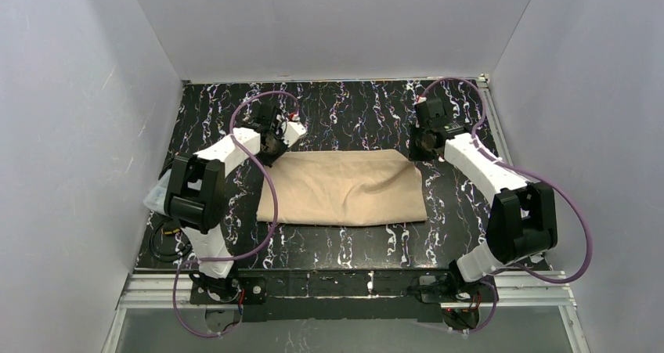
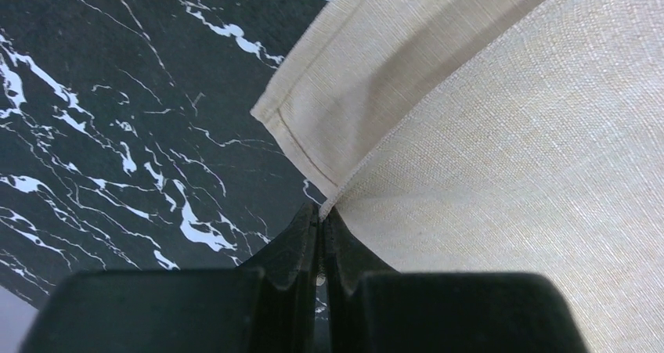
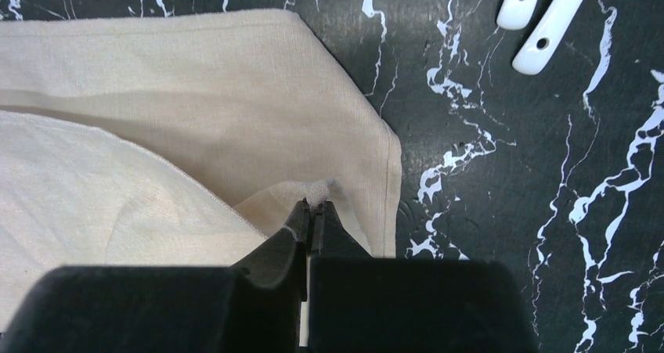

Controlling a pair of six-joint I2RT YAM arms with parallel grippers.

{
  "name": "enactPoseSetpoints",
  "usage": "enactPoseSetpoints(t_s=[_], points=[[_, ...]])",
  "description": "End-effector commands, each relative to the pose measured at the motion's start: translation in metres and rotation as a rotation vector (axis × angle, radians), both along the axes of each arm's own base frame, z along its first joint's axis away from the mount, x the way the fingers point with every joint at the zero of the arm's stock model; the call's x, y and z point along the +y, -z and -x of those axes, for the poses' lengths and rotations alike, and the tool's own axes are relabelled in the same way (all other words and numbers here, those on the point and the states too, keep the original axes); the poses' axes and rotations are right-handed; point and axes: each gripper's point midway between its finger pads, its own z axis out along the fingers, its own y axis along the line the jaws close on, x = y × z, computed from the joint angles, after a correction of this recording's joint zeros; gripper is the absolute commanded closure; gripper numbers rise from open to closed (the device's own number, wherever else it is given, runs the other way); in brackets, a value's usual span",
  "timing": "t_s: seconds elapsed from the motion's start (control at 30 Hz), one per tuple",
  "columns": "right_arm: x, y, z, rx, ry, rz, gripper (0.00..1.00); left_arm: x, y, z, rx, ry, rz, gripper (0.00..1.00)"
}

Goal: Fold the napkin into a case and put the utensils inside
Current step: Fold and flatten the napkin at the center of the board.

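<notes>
- At the far left corner of the cloth, the left gripper [image 2: 319, 216] is seen with its jaws pressed together. The hemmed edge of the plain beige-tan soft cloth napkin [image 1: 344, 189] runs right into the tips, so a thin pinch of fabric appears to be held.
- At the far right corner, the right gripper [image 3: 312, 210] is likewise clamped on the napkin. A small pucker of cloth is bunched just ahead of its tips, which shows that the fabric is truly caught.
- The two corners are judged to be held together so that the far edge can be carried as one straight line and the next fold kept even.
- Around the grippers, the napkin is laid as a wide doubled rectangle in the middle of the black, white-veined marble-patterned tabletop [image 2: 117, 134]. A hemmed layer shows under the upper one at each held corner. The narrow case is not yet formed.
- Beyond the right corner, the two small white plastic utensils [image 3: 548, 28] are lying side by side on the bare tabletop. They are apart from the cloth, presumably kept clear of the folding until the case is ready.
</notes>
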Motion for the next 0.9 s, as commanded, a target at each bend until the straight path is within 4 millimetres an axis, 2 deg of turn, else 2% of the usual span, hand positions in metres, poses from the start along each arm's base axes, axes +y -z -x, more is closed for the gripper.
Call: enactPoseSetpoints(t_s=[0.0,0.17,0.43,0.57,0.63,0.73,0.8,0.87], points=[[0.001,-0.026,-0.030,-0.107,0.008,0.009,0.99,0.000,-0.010,-0.023,-0.077,-0.010,-0.031,1.00],[-0.001,-0.024,-0.041,-0.116,0.009,0.029,0.99,-0.001,-0.004,-0.033,-0.089,-0.026,-0.035,1.00],[-0.003,-0.007,-0.053,-0.093,0.005,0.066,0.99,-0.006,0.006,-0.040,-0.074,-0.039,-0.032,1.00],[-0.001,0.001,-0.058,-0.092,0.005,0.066,0.99,-0.004,0.010,-0.033,-0.048,-0.042,-0.054,0.90],[-0.001,0.004,-0.061,-0.094,0.009,0.065,0.99,0.001,0.007,-0.035,-0.063,-0.048,-0.075,0.85],[-0.001,0.009,-0.062,-0.082,0.015,0.070,0.99,0.003,-0.003,-0.041,-0.102,-0.053,-0.084,0.70],[-0.003,0.012,-0.061,-0.073,0.023,0.082,0.99,0.002,-0.012,-0.042,-0.114,-0.053,-0.074,0.71],[-0.005,0.014,-0.060,-0.074,0.029,0.091,0.99,-0.002,-0.020,-0.044,-0.125,-0.049,-0.055,0.79]])
